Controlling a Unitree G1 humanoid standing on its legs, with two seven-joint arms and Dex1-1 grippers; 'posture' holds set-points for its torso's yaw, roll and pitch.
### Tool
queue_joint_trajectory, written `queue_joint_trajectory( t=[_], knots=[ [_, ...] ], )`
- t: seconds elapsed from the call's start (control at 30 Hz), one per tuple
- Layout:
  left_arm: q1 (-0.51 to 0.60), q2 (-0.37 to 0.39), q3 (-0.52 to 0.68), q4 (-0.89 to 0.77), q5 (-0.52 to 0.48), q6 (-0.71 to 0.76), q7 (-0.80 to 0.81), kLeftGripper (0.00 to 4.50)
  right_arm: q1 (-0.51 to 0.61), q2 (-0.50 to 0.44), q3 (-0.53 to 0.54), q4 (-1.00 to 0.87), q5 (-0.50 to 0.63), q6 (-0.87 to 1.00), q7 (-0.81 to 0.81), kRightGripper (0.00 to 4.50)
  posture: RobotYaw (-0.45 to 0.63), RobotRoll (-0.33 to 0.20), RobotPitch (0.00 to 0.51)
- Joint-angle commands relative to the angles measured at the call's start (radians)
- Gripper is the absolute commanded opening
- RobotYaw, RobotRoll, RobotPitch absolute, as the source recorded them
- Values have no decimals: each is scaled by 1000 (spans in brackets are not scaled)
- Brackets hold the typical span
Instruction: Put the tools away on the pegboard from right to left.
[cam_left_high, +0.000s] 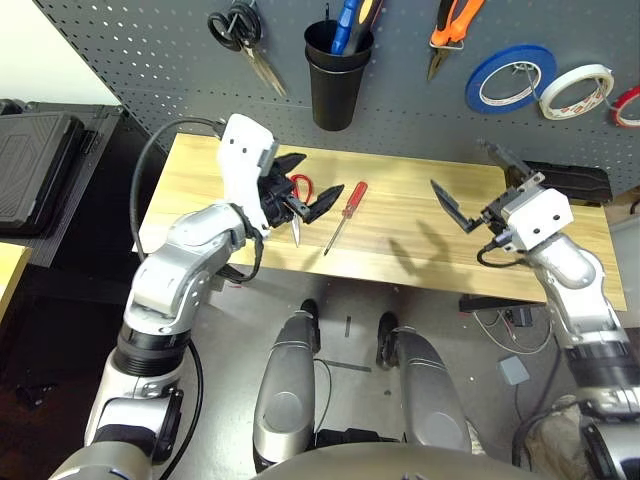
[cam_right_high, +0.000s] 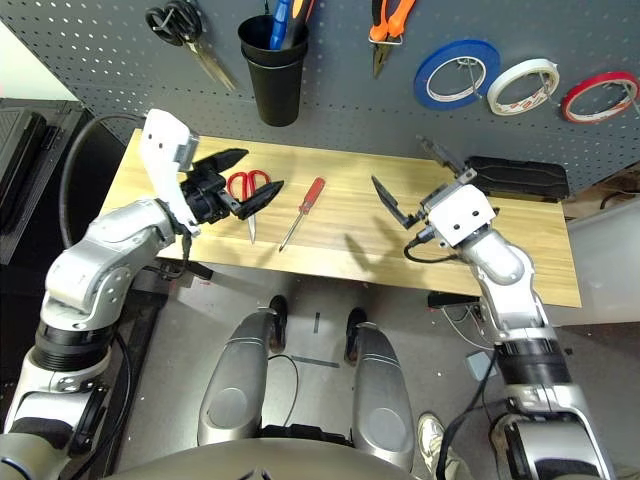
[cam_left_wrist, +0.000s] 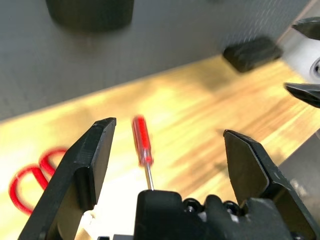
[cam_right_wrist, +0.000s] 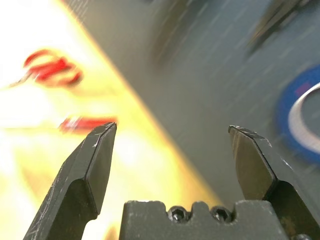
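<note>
1. Left gripper (cam_left_high: 303, 186) hangs with fingers spread, grasping nothing, high above the bench near the red scissors (cam_right_high: 248, 187) at the benchtop's (cam_left_high: 400, 240) 9 o'clock side.
2. Screwdriver (cam_left_high: 345, 216) lies flat just at 3 o'clock of the scissors, tip toward 7 o'clock.
3. Right gripper (cam_right_high: 408, 178) is released and empty, over the bench's 3 o'clock half, well apart from both tools.
4. On the pegboard (cam_left_high: 400, 90), pliers (cam_left_high: 449, 30) hang at 12 o'clock and the red tape (cam_right_high: 599, 95) at the far 2 o'clock end.
5. Blue tape (cam_right_high: 456, 74) and white tape (cam_right_high: 525, 84) hang between them.
</note>
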Motion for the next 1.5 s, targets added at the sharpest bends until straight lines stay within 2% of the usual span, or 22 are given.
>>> queue_joint_trajectory(
  t=[0.03,0.13,0.43,0.6,0.8,1.03,1.23,1.33,1.43,1.5],
  knots=[
    [-14,-45,-59,87,51,-5,17,4500,43,-29,37,-30,-21,92,48,4479,200,0,338],
    [-46,-91,-82,171,89,-33,26,4500,51,-40,53,-45,-38,152,62,4479,181,0,343],
    [-229,-235,-113,586,223,-140,72,4500,79,-37,107,-113,-114,314,57,4479,124,0,352],
    [-314,-299,-102,778,263,-214,71,4500,109,-42,112,-167,-140,373,51,4479,80,0,356],
    [-427,-384,-56,1090,288,-327,100,4500,157,-42,100,-251,-157,440,28,4479,3,0,359],
    [-517,-442,6,1394,310,-457,156,4500,219,-40,84,-367,-155,512,12,4479,-70,0,356],
    [-544,-453,56,1536,324,-522,217,4500,246,-44,63,-435,-150,559,5,4479,-114,0,347],
    [-544,-451,85,1571,326,-519,258,3863,249,-44,51,-462,-144,577,6,4500,-124,0,343],
    [-542,-444,95,1586,344,-535,298,2832,251,-45,42,-473,-138,585,12,4500,-128,0,337],
    [-542,-444,111,1590,344,-542,318,1964,251,-46,39,-473,-136,586,15,4500,-123,0,335]
  ],
)
